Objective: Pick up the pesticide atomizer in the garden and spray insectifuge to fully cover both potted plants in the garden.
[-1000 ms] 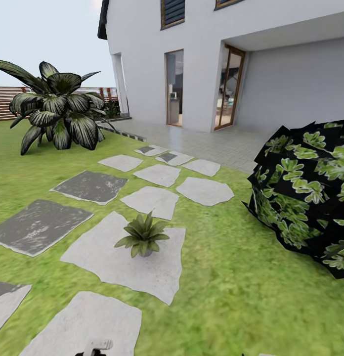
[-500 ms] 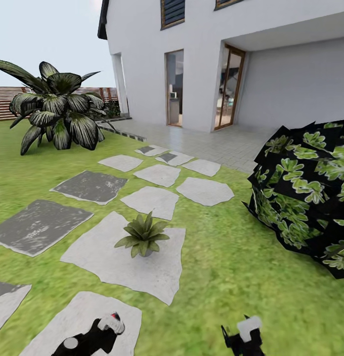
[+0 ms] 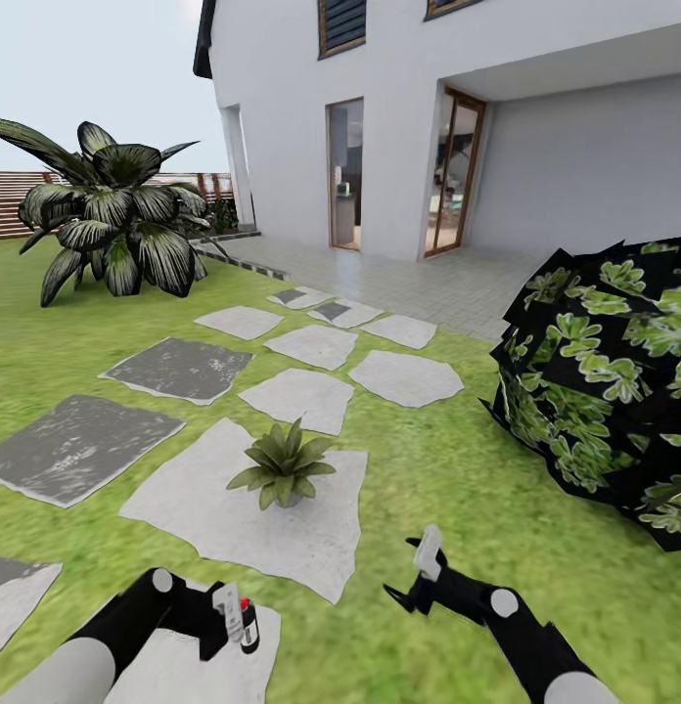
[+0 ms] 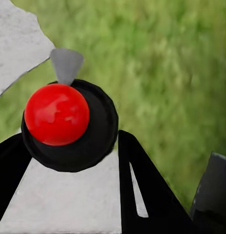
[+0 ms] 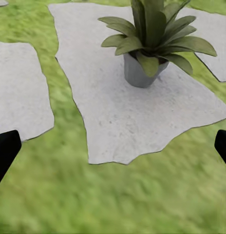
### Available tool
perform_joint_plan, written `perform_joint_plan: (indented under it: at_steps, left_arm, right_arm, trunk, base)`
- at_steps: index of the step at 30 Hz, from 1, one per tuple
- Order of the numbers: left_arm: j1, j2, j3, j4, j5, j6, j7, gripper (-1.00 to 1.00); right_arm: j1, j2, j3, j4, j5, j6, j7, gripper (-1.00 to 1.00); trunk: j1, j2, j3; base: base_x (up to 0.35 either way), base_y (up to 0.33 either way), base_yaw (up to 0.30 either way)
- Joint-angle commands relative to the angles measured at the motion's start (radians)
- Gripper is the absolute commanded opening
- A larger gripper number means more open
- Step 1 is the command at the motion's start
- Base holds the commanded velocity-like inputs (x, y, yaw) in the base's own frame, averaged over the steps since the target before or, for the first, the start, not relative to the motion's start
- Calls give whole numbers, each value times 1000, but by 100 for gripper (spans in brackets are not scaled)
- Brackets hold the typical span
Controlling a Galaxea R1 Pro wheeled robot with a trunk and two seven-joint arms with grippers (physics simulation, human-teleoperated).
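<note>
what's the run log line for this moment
left gripper: shut on atomizer, red cap up | right gripper: open, empty, facing potted plant | plant: on pale stepping slab | spraying: none visible

white house (image 3: 399,59) | dark-leaved bush (image 3: 120,225) | black leafy shrub (image 3: 605,381)

We see open slab (image 3: 282,528) and grass (image 3: 448,489) between our right hand (image 3: 416,577) and the small plant (image 3: 282,464), so nothing blocks that way. The big bush (image 3: 605,381) stands off to the right, well apart. Our left hand (image 3: 233,616) is full with the sprayer (image 4: 62,119).
</note>
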Motion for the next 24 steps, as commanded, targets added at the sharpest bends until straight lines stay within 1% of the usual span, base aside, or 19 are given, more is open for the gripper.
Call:
perform_joint_plan:
  at_steps: [1, 5, 6, 8, 9, 12, 13, 16, 20, 22, 24]
  left_arm:
    - [-4, -2, -3, -2, -23, -9, -3, -100]
    - [-12, -17, -4, -2, -79, -6, -8, -100]
    - [-16, -24, -4, -3, -101, -5, -16, -100]
    - [-21, -29, -3, -3, -128, 5, -37, -100]
    - [-24, -31, -3, -3, -138, 19, -50, -100]
    - [-34, -33, -3, -4, -153, 73, -75, -100]
    - [-37, -38, -3, -4, -157, 92, -81, -100]
    - [-39, -53, -4, -4, -165, 103, -84, -100]
    - [-39, -83, -4, -4, -204, 124, -85, -100]
    - [-39, -102, -4, -5, -217, 150, -82, -100]
    - [-39, -115, -4, -5, -221, 164, -79, -100]
  right_arm:
    - [-6, 0, -1, 0, 11, -5, 20, 100]
    - [-27, 0, 0, -1, 17, -5, 144, 100]
    - [-36, 0, 0, -1, 17, -6, 183, 100]
    - [-42, 0, 0, -1, 17, -6, 211, 100]
    - [-43, 0, 0, -1, 17, -6, 218, -100]
    - [-45, 0, 0, -1, 16, -6, 235, -100]
    - [-46, 1, 0, -1, 17, -6, 254, -100]
    - [-47, 3, 1, -2, 16, -6, 276, -100]
    - [-58, 14, 1, -3, 16, -6, 285, -100]
    - [-63, 21, 1, -3, 15, -7, 304, -100]
    - [-66, 28, 1, -4, 14, -7, 321, -100]
  trunk:
    - [0, 0, -1]
    - [0, 0, -1]
    - [0, 0, -1]
    - [0, 0, -1]
    - [0, 0, -1]
    - [0, 0, -1]
    - [0, 0, -1]
    - [0, 0, -1]
    - [0, 0, -1]
    - [0, 0, -1]
    - [0, 0, -1]
  base:
    - [0, 0, 0]
    - [0, 0, 0]
    - [0, 0, 0]
    - [0, 0, 0]
    - [0, 0, 0]
    - [0, 0, 0]
    - [0, 0, 0]
    - [0, 0, 0]
    - [0, 0, 0]
    - [0, 0, 0]
    - [0, 0, 0]
